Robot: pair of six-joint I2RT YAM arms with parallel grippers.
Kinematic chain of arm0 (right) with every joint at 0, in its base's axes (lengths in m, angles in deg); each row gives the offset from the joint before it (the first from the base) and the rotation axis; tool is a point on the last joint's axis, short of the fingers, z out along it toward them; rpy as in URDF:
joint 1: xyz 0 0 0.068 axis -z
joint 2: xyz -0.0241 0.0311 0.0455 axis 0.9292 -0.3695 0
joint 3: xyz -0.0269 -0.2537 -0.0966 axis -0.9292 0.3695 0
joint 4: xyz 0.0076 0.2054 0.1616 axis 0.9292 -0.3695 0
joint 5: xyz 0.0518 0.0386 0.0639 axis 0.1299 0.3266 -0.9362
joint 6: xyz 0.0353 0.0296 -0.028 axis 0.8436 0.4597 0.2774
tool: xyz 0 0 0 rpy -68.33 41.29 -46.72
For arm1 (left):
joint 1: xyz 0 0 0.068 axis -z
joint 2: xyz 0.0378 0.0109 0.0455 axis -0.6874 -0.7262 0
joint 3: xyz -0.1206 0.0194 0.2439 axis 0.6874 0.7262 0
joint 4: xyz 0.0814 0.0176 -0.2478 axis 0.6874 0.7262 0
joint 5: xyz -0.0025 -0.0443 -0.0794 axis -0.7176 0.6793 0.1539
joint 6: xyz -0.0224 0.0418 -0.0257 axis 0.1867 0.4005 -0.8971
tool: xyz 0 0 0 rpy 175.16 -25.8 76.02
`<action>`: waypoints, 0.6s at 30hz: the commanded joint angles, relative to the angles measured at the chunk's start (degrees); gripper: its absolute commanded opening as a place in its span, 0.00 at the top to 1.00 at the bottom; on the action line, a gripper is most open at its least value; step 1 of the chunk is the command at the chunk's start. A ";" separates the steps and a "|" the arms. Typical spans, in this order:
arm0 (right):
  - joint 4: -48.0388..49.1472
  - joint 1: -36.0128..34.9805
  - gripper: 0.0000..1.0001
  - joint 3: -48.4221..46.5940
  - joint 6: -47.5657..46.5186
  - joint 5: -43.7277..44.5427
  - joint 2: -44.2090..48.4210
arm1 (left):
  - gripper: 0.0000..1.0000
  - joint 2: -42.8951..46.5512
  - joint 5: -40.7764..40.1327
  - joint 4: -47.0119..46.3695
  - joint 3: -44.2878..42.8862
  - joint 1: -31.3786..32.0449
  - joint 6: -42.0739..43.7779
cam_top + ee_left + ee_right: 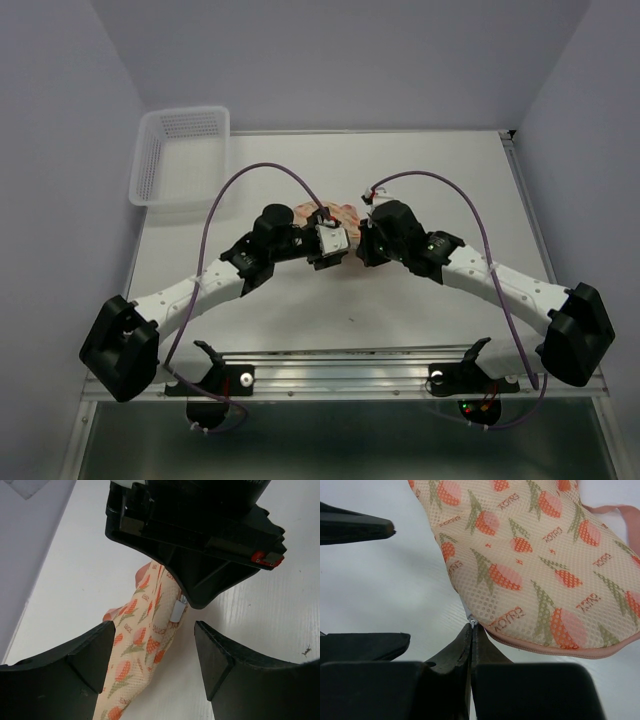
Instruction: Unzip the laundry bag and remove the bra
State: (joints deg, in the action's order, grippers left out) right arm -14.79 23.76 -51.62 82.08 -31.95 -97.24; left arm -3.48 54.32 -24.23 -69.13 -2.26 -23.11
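The laundry bag (340,212) is a peach mesh pouch with orange tulip print, held up over the white table by my right gripper. Its pink zipper edge (545,647) looks zipped along the part I see. My right gripper (471,627) is shut on the small white zipper pull (471,622) at the bag's corner. That pull (176,612) also shows in the left wrist view, under the right gripper's black body (200,530). My left gripper (152,645) is open, its fingers straddling the bag's narrow end (135,650), with fabric against the left finger (90,655). The bra is hidden.
A white plastic mesh basket (180,155) stands at the table's back left corner. The bag's pink loop (620,515) trails off on the far side. Purple cables (250,175) arch over both arms. The table's near rail (340,365) runs along the front.
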 commanded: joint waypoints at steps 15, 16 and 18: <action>-2.29 0.87 0.99 -7.12 -0.86 -0.92 0.03 | 0.26 -5.63 -1.06 -2.87 -3.03 0.40 5.50; -2.29 0.87 0.99 -7.21 -0.86 -0.92 -0.06 | 0.27 -5.90 -1.24 -3.49 -3.38 0.40 5.33; -2.21 0.87 0.99 -7.30 -0.86 -1.01 -0.23 | 0.28 -6.43 -1.59 -3.67 -3.73 0.40 5.50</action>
State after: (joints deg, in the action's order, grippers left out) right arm -17.50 24.11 -55.77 81.84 -32.34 -97.31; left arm -9.34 52.99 -24.23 -70.10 -2.22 -18.81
